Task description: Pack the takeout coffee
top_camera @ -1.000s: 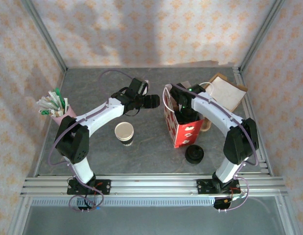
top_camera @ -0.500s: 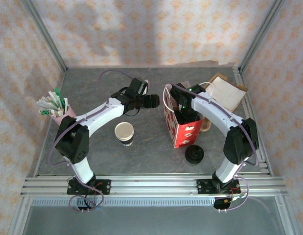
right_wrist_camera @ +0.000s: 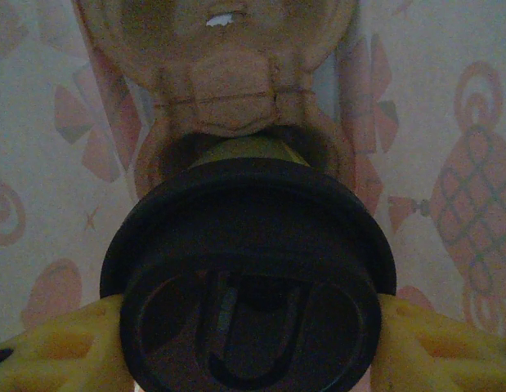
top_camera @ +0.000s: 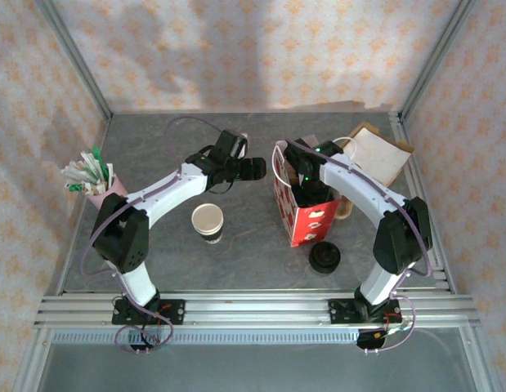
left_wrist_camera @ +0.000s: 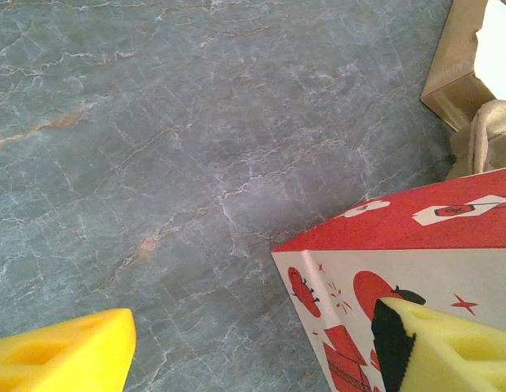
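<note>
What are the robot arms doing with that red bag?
They are packing a coffee. The right arm reaches down into the red bag, its jaws closed on a coffee cup with a black lid. Whether the cup touches the bottom yet is hard to tell. The left arm hangs beside the bag with its jaws open, holding nothing. A cup without a lid and a pile of black lids sit out on the table.

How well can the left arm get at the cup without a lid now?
Probably yes: the cup stands alone on the table, nothing over it, and the left claw is open and empty.
</note>
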### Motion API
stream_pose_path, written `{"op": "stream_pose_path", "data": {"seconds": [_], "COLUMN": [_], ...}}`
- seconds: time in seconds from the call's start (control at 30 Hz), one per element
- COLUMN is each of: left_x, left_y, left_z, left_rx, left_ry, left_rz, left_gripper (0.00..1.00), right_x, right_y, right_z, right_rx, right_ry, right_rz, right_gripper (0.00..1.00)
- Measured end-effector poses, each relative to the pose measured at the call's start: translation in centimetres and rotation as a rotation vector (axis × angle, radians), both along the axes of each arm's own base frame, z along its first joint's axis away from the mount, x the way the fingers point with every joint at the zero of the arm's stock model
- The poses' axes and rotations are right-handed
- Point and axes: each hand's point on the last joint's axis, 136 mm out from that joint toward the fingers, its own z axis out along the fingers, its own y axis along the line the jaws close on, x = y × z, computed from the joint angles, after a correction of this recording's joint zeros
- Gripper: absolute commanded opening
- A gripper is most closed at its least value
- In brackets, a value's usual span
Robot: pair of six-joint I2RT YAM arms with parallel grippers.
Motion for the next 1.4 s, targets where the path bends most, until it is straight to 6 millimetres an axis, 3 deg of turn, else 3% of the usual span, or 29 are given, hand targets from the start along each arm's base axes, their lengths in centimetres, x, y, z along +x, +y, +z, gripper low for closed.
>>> {"op": "stream_pose_path", "data": {"seconds": [1.13,1.4], "left_x": [0.0,-0.01], "left_y": [0.0,0.01], "left_z": [0.04,0.14], "left_rx": [0.0,-0.002], "left_ry": [-0.001,-0.003], "left_rz": [0.0,0.0], "left_gripper": [0.78,0.78], "right_x": [-0.19,-0.08], "right_y": [0.11,0.17], "right_z": [0.03,0.78], "right_rx": [0.008,0.012], "right_ry": [0.009,0.002], "right_rz": [-0.016,-0.025], "right_gripper": [0.81,0.85]}}
